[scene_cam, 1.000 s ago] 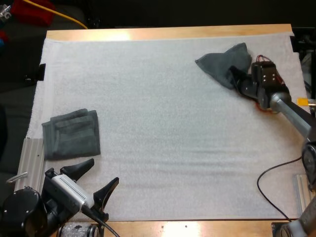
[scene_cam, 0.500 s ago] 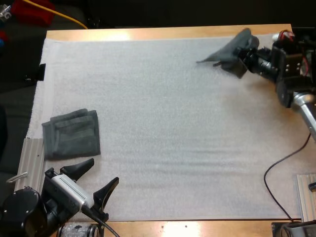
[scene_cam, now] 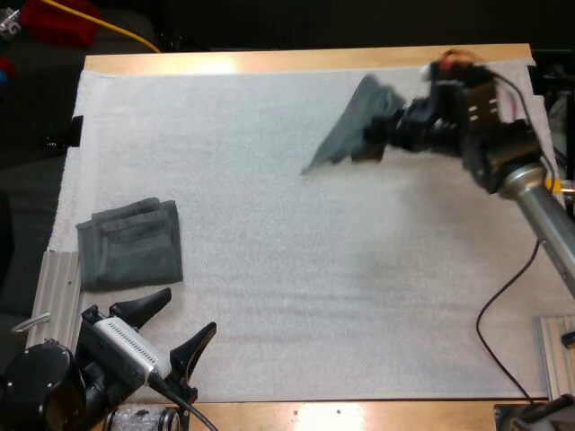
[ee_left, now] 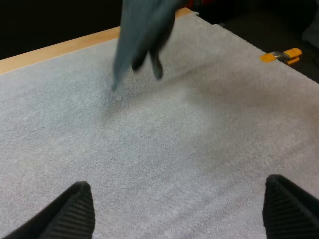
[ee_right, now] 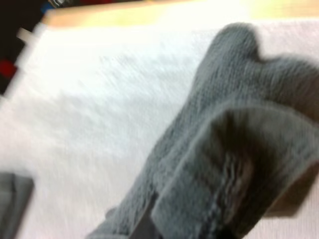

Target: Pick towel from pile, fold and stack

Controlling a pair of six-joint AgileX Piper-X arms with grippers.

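Clamping a crumpled towel [scene_cam: 344, 133] over the mat [scene_cam: 296, 269] is the right tool [scene_cam: 375, 136]; the left tool [scene_cam: 189, 312] gapes apart.

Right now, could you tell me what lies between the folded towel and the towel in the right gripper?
Nothing: in the high view, only bare white mat separates the folded towel from the hanging towel held by the right gripper.

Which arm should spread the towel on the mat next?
Right. The right gripper holds the towel hanging above the far mat; the left gripper rests open at the near edge, beside the folded towel.
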